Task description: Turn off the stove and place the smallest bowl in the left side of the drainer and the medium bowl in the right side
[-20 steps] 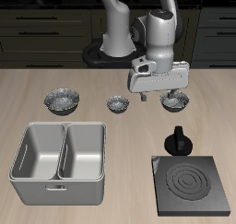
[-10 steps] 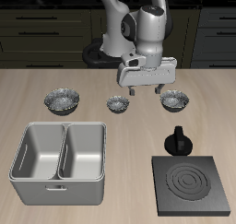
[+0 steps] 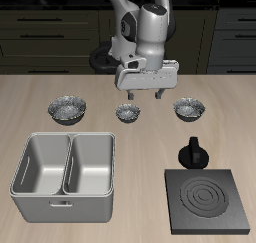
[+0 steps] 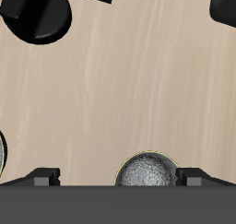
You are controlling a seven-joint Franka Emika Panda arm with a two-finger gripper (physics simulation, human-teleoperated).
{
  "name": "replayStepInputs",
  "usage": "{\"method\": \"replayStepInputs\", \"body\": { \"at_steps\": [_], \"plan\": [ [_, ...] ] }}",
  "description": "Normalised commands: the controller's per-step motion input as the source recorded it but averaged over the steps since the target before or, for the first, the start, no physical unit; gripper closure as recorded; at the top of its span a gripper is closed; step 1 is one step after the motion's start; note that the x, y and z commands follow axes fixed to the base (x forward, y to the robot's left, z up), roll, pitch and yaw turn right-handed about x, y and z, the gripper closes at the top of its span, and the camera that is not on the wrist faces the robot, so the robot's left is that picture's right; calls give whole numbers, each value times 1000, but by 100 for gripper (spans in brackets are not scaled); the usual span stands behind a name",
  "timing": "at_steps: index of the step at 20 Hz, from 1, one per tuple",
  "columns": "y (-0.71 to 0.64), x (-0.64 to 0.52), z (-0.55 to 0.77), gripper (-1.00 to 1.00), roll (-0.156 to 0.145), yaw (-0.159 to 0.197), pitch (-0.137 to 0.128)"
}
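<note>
Three crinkled metal bowls stand in a row at mid-table: the smallest bowl [image 3: 127, 113] in the middle, the medium bowl [image 3: 189, 109] at one end, the widest [image 3: 67, 109] at the other. My gripper [image 3: 147, 92] hangs open and empty above the table, between the smallest and medium bowls and nearer the smallest. The wrist view shows the smallest bowl [image 4: 147, 171] partly cut off between the fingertips [image 4: 46, 175]. The two-compartment drainer [image 3: 30, 147] is empty. The stove [image 3: 232, 222] has a dark coil, and its knob [image 3: 192, 153] stands just behind it.
The robot's round black base [image 3: 100, 59] stands behind the bowls. Dark cabinets run along the back. In the wrist view the knob [image 4: 32, 11] shows as a black disc beyond bare wood.
My gripper has travelled sideways from above the medium bowl toward the smallest bowl, staying open and empty. The bowls, drainer and stove have not moved.
</note>
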Motion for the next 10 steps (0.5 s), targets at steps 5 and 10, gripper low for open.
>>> {"method": "replayStepInputs", "body": {
  "at_steps": [5,10],
  "plan": [
    [-290,-158,-38,-100,-5,9,6],
    [-333,36,-51,-100,-2,-19,6]
  ]
}}
